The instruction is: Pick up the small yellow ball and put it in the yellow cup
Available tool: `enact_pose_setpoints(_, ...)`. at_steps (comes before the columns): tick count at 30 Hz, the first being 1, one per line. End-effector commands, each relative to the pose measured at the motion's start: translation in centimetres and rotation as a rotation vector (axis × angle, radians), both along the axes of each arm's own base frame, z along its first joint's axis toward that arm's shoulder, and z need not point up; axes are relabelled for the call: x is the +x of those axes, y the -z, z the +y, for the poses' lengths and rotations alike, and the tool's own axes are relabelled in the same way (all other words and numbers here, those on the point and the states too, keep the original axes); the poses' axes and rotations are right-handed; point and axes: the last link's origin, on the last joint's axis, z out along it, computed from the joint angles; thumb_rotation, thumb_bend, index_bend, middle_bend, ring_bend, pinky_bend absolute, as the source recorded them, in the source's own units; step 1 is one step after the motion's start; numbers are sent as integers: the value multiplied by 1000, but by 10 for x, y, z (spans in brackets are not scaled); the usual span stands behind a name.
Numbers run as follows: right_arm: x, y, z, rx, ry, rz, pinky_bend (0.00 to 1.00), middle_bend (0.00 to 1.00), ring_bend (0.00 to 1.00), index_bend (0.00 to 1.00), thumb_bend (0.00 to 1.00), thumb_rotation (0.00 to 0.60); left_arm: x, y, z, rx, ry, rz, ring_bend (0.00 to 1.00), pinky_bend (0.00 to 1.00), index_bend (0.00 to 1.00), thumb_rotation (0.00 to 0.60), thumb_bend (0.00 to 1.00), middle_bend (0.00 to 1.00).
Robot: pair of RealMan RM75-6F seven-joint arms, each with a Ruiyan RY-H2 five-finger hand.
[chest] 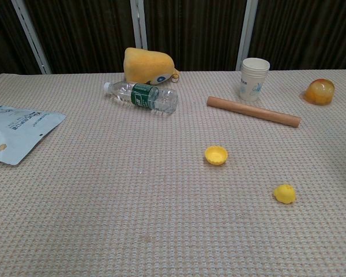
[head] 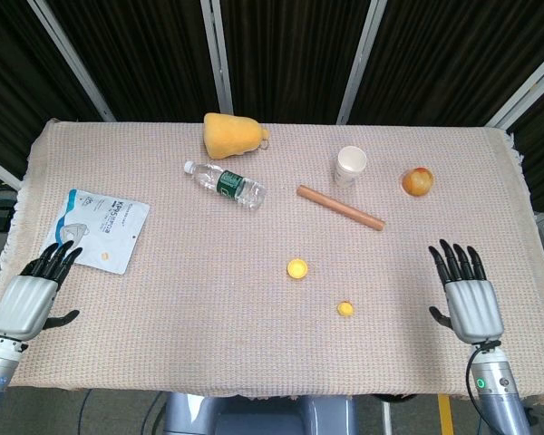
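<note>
The small yellow ball (head: 344, 309) (chest: 284, 194) lies on the tablecloth toward the front, right of centre. The small yellow cup (head: 296, 268) (chest: 216, 154) stands upright a little behind it and to the left. My right hand (head: 465, 293) hovers open at the front right, well to the right of the ball, fingers spread and empty. At the front left corner my left hand (head: 32, 292) is open too, far from both objects. The chest view shows neither hand.
At the back are a yellow plush toy (head: 233, 134), a lying water bottle (head: 227, 183), a white paper cup (head: 350, 166), a wooden rod (head: 340, 207) and an apple (head: 418, 181). A white packet (head: 98, 228) lies at the left.
</note>
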Motion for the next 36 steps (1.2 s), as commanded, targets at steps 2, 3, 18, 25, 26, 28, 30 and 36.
enact_pose_setpoints(2, 19, 35, -6, 91, -44, 85, 0, 0, 0, 0, 109, 600, 0, 1, 0, -4, 4, 2, 0, 234, 0, 600, 0, 0)
enact_pose_setpoints(3, 22, 40, -7, 101, -37, 75, 0, 0, 0, 0, 111, 600, 0, 1, 0, -4, 5, 1, 0, 234, 0, 600, 0, 0)
enact_pose_setpoints(18, 48, 116, -11, 170, 121, -144, 0, 0, 0, 139, 125, 600, 0, 1, 2, -1, 6, -4, 0, 234, 0, 600, 0, 0)
enact_pose_setpoints(25, 50, 134, -3, 186, 115, -156, 0, 0, 0, 166, 125, 600, 1, 0, 3, 24, 13, 1, 0, 234, 0, 600, 0, 0)
enact_pose_setpoints(26, 50, 136, -2, 189, 115, -157, 0, 0, 0, 178, 125, 600, 1, 1, 3, 23, 12, 1, 0, 234, 0, 600, 0, 0)
enact_pose_setpoints(28, 51, 138, -2, 189, 118, -166, 0, 0, 0, 209, 125, 600, 1, 1, 3, 20, 11, 4, 0, 234, 0, 600, 0, 0)
enact_pose_setpoints(30, 53, 140, -2, 190, 121, -179, 0, 0, 0, 235, 125, 600, 1, 1, 3, 20, 11, 4, 0, 234, 0, 600, 0, 0)
enact_pose_setpoints(36, 58, 146, -3, 195, 107, -167, 0, 0, 0, 282, 125, 600, 1, 1, 3, 16, 8, 4, 0, 234, 0, 600, 0, 0)
